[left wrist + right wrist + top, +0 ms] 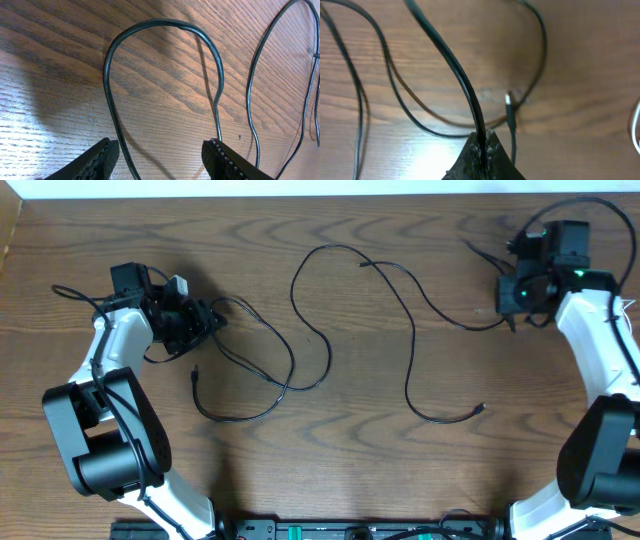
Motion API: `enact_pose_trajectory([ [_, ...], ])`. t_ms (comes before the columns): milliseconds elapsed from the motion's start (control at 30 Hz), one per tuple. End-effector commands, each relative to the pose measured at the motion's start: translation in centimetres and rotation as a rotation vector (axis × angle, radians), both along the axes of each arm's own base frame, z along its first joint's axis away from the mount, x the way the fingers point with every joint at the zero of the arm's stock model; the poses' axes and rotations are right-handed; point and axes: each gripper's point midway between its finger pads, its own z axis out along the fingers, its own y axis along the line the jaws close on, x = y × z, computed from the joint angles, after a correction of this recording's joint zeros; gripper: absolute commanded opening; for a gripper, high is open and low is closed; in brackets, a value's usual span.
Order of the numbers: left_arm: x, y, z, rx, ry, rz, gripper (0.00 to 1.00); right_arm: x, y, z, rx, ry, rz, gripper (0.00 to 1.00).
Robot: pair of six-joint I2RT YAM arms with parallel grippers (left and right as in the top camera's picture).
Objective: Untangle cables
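Observation:
Two thin black cables lie across the wooden table. One cable (289,367) loops from my left gripper (212,320) toward the table's middle, and its plug (195,370) lies below that gripper. The other cable (411,340) snakes from the middle to my right gripper (510,315). In the left wrist view my left gripper (160,155) is open, and a loop of black cable (160,21) runs between its fingers (97,159). My right gripper (481,145) is shut on a black cable (445,50). A small plug end (509,102) lies just past it.
A pale cord (635,125) shows at the right edge of the right wrist view. Thicker black wires hang on both arms (120,340). The second cable's free end (482,410) lies toward the back middle of the table.

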Motion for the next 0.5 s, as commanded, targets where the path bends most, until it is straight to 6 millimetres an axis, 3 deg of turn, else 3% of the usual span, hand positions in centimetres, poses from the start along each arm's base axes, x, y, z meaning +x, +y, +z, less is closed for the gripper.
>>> enact_pose_trajectory([
  [0, 0.1, 0.0, -0.1, -0.011, 0.000, -0.005, 0.59, -0.2, 1.6, -0.7, 0.092, 0.013, 0.082, 0.01],
  [167, 0.1, 0.0, -0.1, -0.011, 0.000, -0.005, 0.59, -0.1, 3.9, -1.8, 0.099, 0.019, 0.232, 0.01],
  [333, 0.1, 0.0, -0.1, -0.011, 0.000, -0.005, 0.59, -0.2, 5.9, -4.8, 0.076, 0.070, 0.345, 0.01],
  [400, 0.1, 0.0, -0.1, -0.011, 0.000, -0.005, 0.59, -0.3, 6.6, -6.1, 0.078, 0.096, 0.369, 0.06],
  [467, 0.1, 0.0, -0.1, -0.011, 0.000, -0.005, 0.59, -0.3, 6.9, -7.1, 0.079, 0.115, 0.375, 0.18],
])
